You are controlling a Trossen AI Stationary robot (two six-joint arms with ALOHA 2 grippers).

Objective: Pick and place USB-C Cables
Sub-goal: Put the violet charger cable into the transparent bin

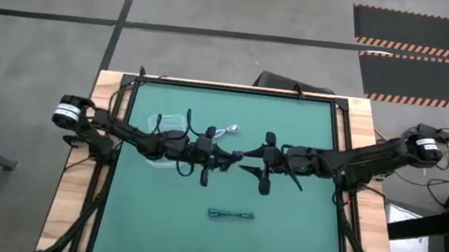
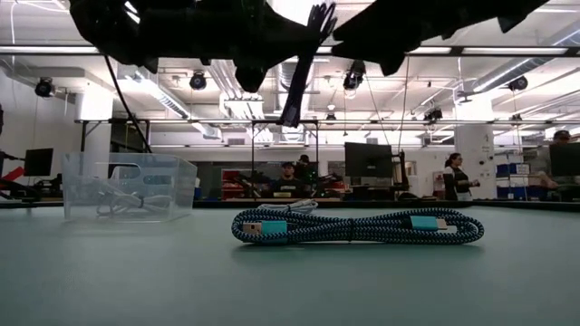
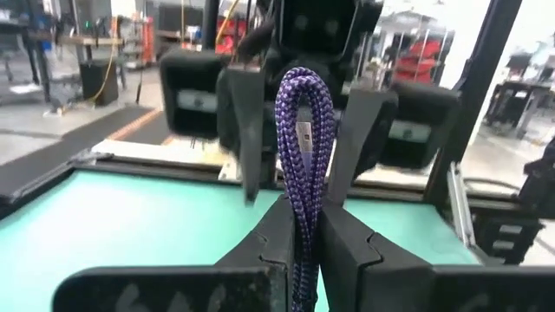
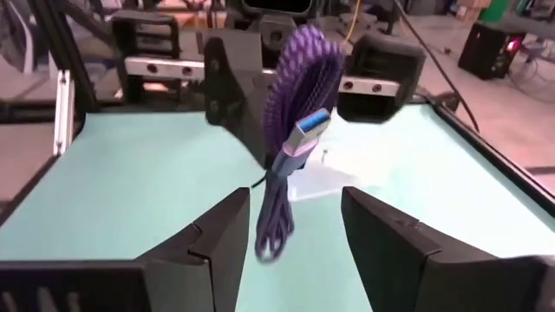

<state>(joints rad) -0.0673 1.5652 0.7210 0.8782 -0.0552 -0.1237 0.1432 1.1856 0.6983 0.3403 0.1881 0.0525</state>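
A purple braided USB-C cable bundle hangs above the middle of the green table, with my left gripper shut on it. My right gripper faces it from the table's right, open. Its fingers stand on either side of the bundle without touching it. A teal-and-black cable bundle lies flat on the mat toward the near edge. A white coiled cable lies farther back. In the high view the purple bundle shows between the two grippers. My left gripper pinches the purple bundle's middle stretch between its two fingers, coming in level from the table's left. The fingers lie across the bundle. It stands roughly upright, with its looped end above the fingers and its lower end below, clear of the table.
A clear plastic container holding pale cables stands on the mat at the left, under the left arm. A black frame runs along the mat's edges. People and desks show in the room beyond the table.
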